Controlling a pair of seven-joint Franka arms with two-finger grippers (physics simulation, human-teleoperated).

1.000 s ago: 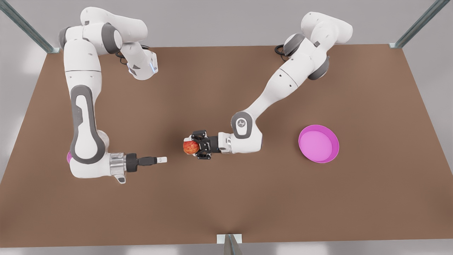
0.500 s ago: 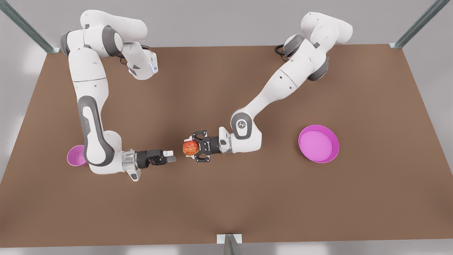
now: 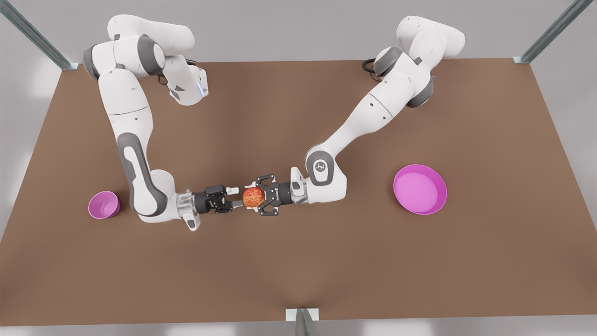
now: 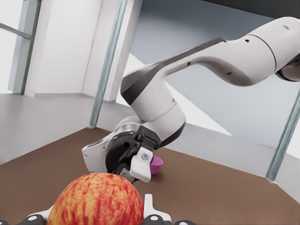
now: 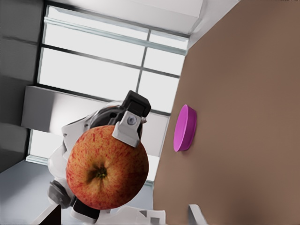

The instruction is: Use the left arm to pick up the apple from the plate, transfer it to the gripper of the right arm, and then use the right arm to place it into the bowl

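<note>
The apple [image 3: 253, 197] hangs above the middle of the brown table [image 3: 298, 261], gripped between the black linkage fingers of the left gripper [image 3: 259, 198], which reaches in from the front view's right; the left wrist view shows the fruit [image 4: 95, 199] close up between those fingers. Facing it from the front view's left is the right gripper [image 3: 230, 199], its white-tipped fingers [image 3: 232, 191] spread apart just beside the apple, one above and one below in that view; whether they touch the fruit cannot be told. The right wrist view looks straight at the apple [image 5: 107, 168] with the left gripper's finger [image 5: 129, 126] pressed on its side. Farther toward the front view's left, the small pink bowl [image 3: 104, 205] stands on the table beside the right arm [image 3: 135, 154]. Well apart on the front view's right, past the left arm [image 3: 359, 121], lies the wide pink plate [image 3: 419, 189].
</note>
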